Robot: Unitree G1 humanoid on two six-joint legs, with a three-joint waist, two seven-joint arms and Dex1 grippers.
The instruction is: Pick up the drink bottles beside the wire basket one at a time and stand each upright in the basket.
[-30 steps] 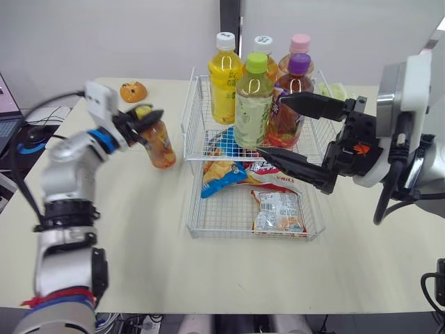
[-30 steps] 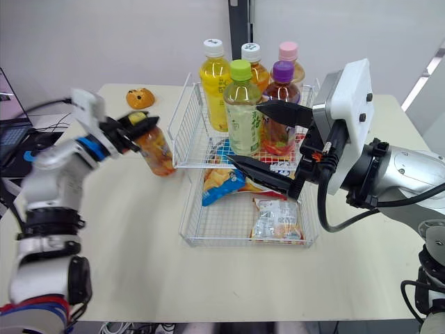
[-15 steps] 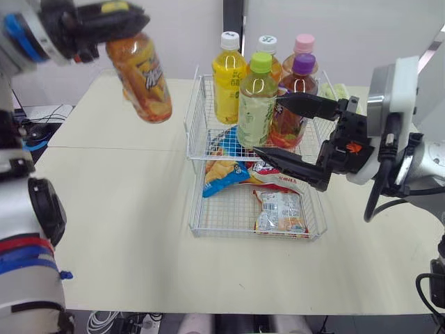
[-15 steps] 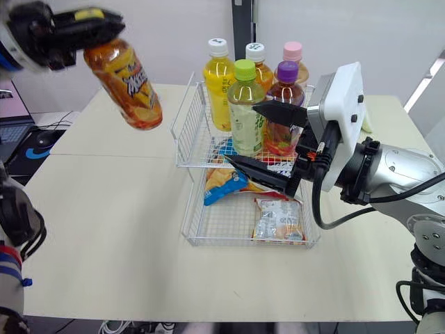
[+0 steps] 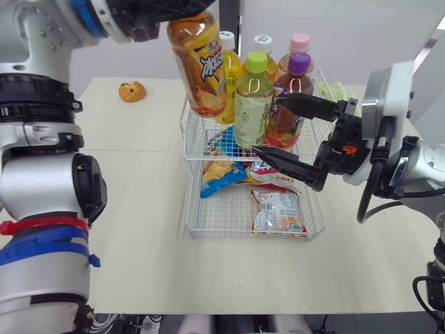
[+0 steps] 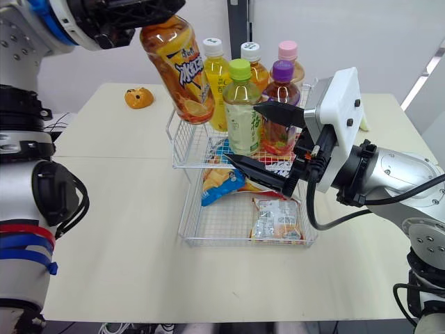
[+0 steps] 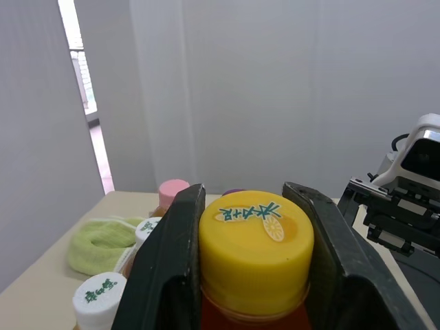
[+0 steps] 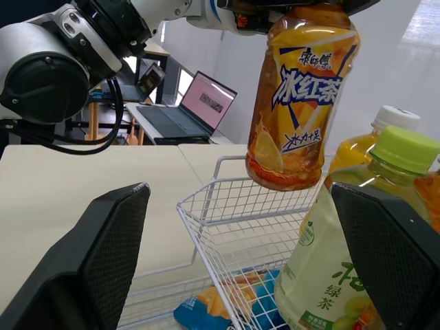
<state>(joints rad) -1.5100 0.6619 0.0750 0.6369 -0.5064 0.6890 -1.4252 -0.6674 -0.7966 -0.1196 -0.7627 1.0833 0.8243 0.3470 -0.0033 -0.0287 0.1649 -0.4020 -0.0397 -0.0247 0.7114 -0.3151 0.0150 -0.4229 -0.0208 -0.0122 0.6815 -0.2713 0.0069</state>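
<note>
My left gripper (image 5: 167, 10) is shut on the yellow cap (image 7: 256, 245) of an orange iced-tea bottle (image 5: 199, 66). The bottle hangs tilted in the air over the back left corner of the wire basket (image 5: 189, 224). Several bottles stand upright in the basket's back half: a yellow one (image 5: 227, 68), a green-capped one (image 5: 253, 104), a purple-capped one (image 5: 293, 94), and white-capped (image 5: 263, 44) and pink-capped (image 5: 300, 43) ones behind. My right gripper (image 5: 266, 125) hovers open over the basket's right side, just in front of the purple-capped bottle, holding nothing.
Snack packets (image 5: 279, 211) and a blue packet (image 5: 217, 178) lie in the basket's front half. A small orange toy (image 5: 132, 90) sits on the table to the far left. A green cloth (image 5: 334, 90) lies behind the basket. A laptop (image 8: 206, 103) stands on a side desk.
My left arm has lifted the orange bottle off the table left of the basket and carried it up and rightward to the basket. The right gripper has stayed nearly still.
</note>
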